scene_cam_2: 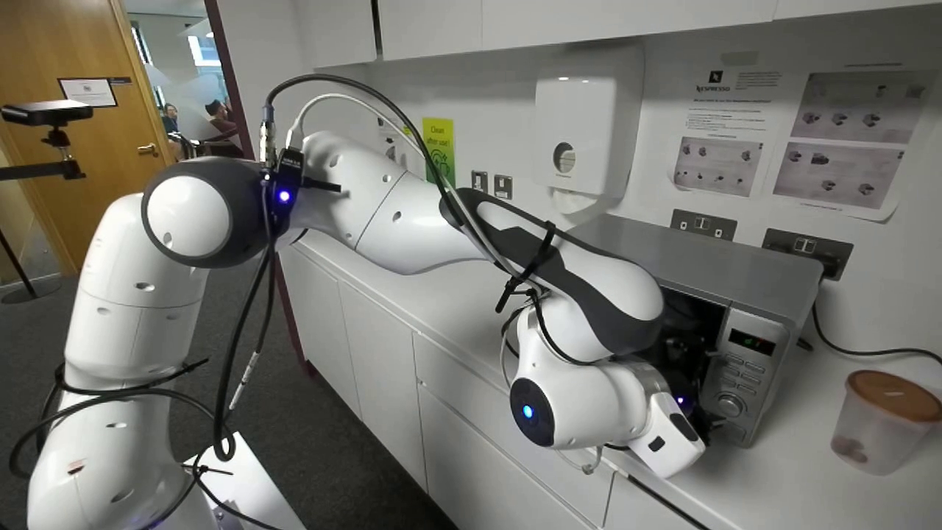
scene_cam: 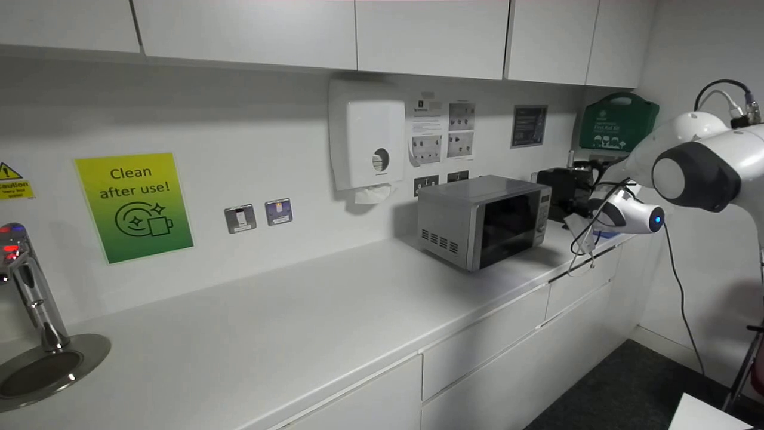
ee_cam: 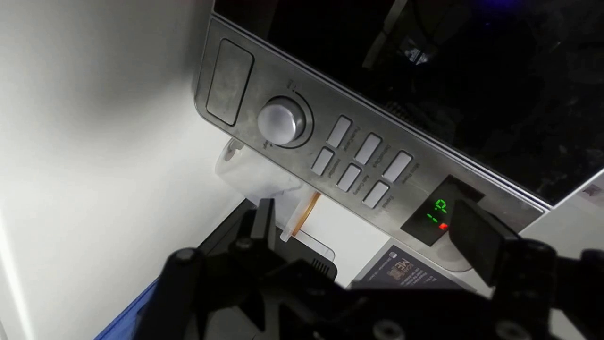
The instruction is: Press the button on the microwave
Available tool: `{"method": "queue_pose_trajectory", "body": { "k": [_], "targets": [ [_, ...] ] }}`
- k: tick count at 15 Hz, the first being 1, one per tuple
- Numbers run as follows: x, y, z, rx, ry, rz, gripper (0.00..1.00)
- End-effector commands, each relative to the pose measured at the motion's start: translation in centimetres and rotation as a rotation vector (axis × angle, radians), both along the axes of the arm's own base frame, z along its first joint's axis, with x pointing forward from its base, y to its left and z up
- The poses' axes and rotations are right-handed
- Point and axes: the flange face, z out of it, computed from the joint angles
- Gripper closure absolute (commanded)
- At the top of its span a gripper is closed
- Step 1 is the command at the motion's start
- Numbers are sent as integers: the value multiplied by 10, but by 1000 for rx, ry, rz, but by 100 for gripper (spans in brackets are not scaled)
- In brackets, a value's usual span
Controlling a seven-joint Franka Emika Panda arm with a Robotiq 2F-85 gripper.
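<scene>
The silver-grey microwave stands on the counter, with its door shut; it shows in both exterior views [scene_cam: 447, 227] [scene_cam_2: 714, 258]. In the wrist view its control strip [ee_cam: 325, 179] runs diagonally, with several small silver buttons [ee_cam: 349, 177], a round dial [ee_cam: 281, 121] and a large flat rectangular button [ee_cam: 230, 81] at one end. The display [ee_cam: 439, 208] is lit with green digits and a red mark. My gripper [ee_cam: 370, 229] is open and empty, its fingers apart in front of the strip. The right finger overlaps the display's edge; contact cannot be told. In an exterior view the wrist partly hides the gripper [scene_cam_2: 695, 401].
A clear tub with an orange lid [scene_cam_2: 887, 419] stands beside the microwave. A black appliance [scene_cam: 561, 188] is beyond it. A white dispenser [scene_cam: 373, 131] hangs on the wall, and upper cabinets [scene_cam: 430, 36] overhang. A green first aid kit [scene_cam: 618, 122] is in the corner.
</scene>
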Motion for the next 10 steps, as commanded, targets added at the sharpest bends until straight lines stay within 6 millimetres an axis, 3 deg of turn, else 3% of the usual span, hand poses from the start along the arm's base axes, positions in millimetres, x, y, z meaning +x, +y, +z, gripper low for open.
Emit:
{"method": "queue_pose_trajectory", "body": {
  "k": [1, 9, 10],
  "targets": [
    [2, -2, 2, 0, -20, 9, 0],
    [3, -18, -7, 98, -200, -69, 0],
    [2, -20, -6, 101, -223, -78, 23]
  ]
}}
